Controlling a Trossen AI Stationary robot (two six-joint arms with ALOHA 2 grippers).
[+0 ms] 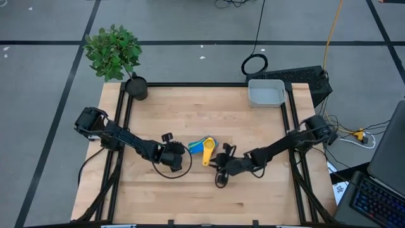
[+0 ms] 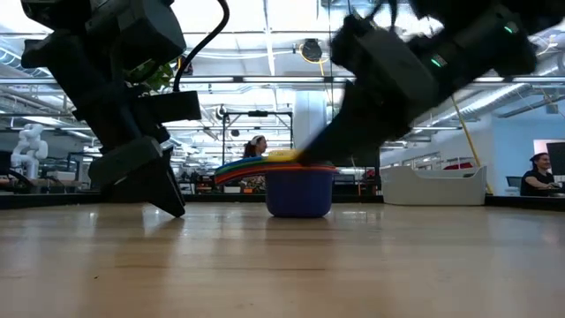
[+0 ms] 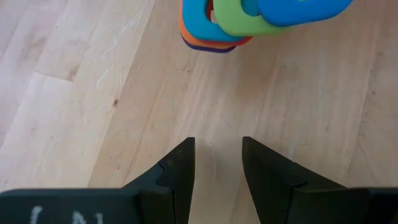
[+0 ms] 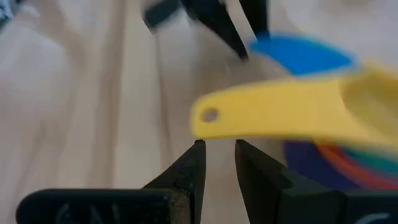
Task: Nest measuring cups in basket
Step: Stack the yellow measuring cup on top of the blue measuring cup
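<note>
The measuring cups (image 1: 202,148) stand nested in one stack on the bare wood at mid-table, the dark blue cup (image 2: 299,194) at the bottom. Their flat handles (image 3: 249,18) fan out toward my left gripper (image 3: 217,142), which stands open just short of them with nothing between its fingers. The yellow cup (image 4: 348,99) lies on top, its handle (image 1: 206,158) pointing at the table's near edge. My right gripper (image 4: 217,144) is open, its tips just by that handle's free end. The grey basket (image 1: 266,93) stands at the far right. My right gripper's fingertips (image 4: 198,149) stand close beside the holed free end (image 4: 208,116) of the yellow handle, with nothing between them. I cannot tell whether they touch it. The fingers come slanting down from the table's right side.
A black pot (image 1: 136,87) with a green plant (image 1: 114,50) stands at the far left corner. A black frame (image 1: 190,85) runs along the table's edges. Bare wood lies in front of the stack and between it and the basket.
</note>
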